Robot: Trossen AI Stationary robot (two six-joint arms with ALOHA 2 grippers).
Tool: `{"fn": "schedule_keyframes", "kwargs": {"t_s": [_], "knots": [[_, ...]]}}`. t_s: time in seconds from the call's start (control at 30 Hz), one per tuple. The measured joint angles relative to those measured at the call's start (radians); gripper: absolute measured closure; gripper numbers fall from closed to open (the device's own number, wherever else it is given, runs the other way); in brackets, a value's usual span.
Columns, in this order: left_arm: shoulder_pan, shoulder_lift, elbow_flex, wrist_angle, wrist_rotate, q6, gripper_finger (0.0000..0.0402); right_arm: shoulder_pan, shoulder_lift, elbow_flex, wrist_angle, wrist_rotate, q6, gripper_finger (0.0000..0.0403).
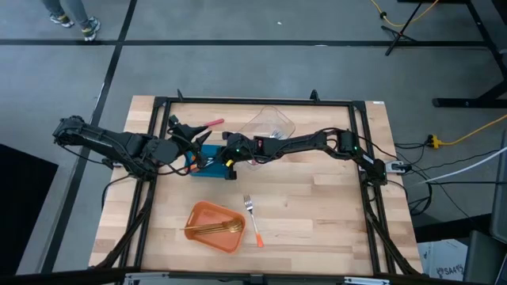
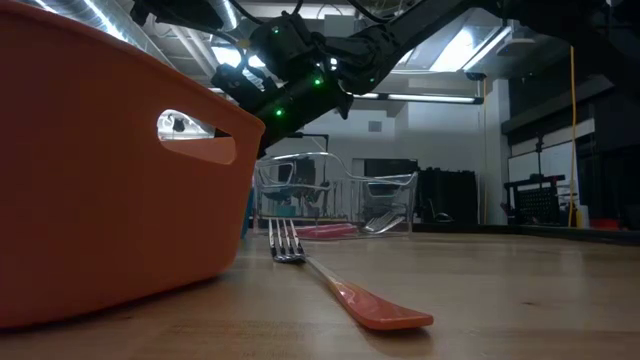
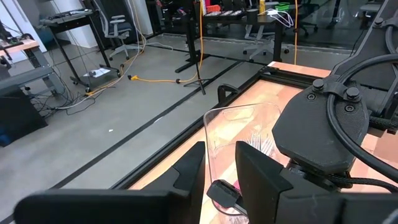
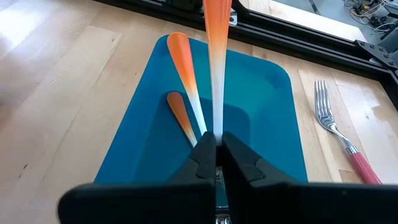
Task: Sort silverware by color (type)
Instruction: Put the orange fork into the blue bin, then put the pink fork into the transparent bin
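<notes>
Spanning grey floor: wood table (image 1: 317, 206) | right gripper (image 4: 216, 144) clamps orange-handled fork (image 4: 217, 56) | left gripper (image 3: 219, 171) narrowly parted

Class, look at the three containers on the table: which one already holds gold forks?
The orange container near the table's front edge: gold forks lie inside. The blue container holds orange-handled forks; the clear container stands farther back.

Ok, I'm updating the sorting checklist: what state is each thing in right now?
Right gripper: shut on an orange-handled fork above the blue bin
Blue bin: two orange-handled forks inside
Orange bin: gold forks inside
Loose fork: flat on table beside orange bin
Pink-handled fork: flat beside blue bin
Clear container: standing, contents unclear
Left gripper: beside the blue bin
</notes>
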Motion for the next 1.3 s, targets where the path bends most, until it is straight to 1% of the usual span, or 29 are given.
{"fn": "schedule_keyframes", "kwargs": {"t_s": [0.13,0.2,0.47,0.6,0.7,0.87,1.1,1.3], "knots": [[0.000,0.000,0.000,0.000,0.000,0.000,0.0319,0.000,0.000,0.000,0.000,0.000,0.000,0.0398],[0.000,0.000,0.000,0.000,0.000,0.000,0.0319,0.000,0.000,0.000,0.000,0.000,0.000,0.0387],[0.000,0.000,0.000,0.000,0.000,0.000,0.0319,0.000,0.000,0.000,0.000,0.000,0.000,0.0299],[0.000,0.000,0.000,0.000,0.000,0.000,0.0319,0.000,0.000,0.000,0.001,0.000,0.000,0.0274],[0.000,0.000,0.000,0.000,0.000,0.000,0.0319,0.000,0.000,0.000,0.001,0.000,0.000,0.0270],[0.000,0.000,0.000,0.000,0.000,-0.005,0.0319,0.000,-0.019,0.000,-0.021,0.000,-0.001,0.0273],[0.002,-0.006,0.000,0.003,-0.006,-0.008,0.0319,0.016,-0.135,0.000,-0.185,-0.010,-0.003,0.0274],[0.068,-0.030,0.000,-0.001,-0.005,0.001,0.0319,0.035,-0.243,0.000,-0.272,-0.029,-0.029,0.0274]]}}
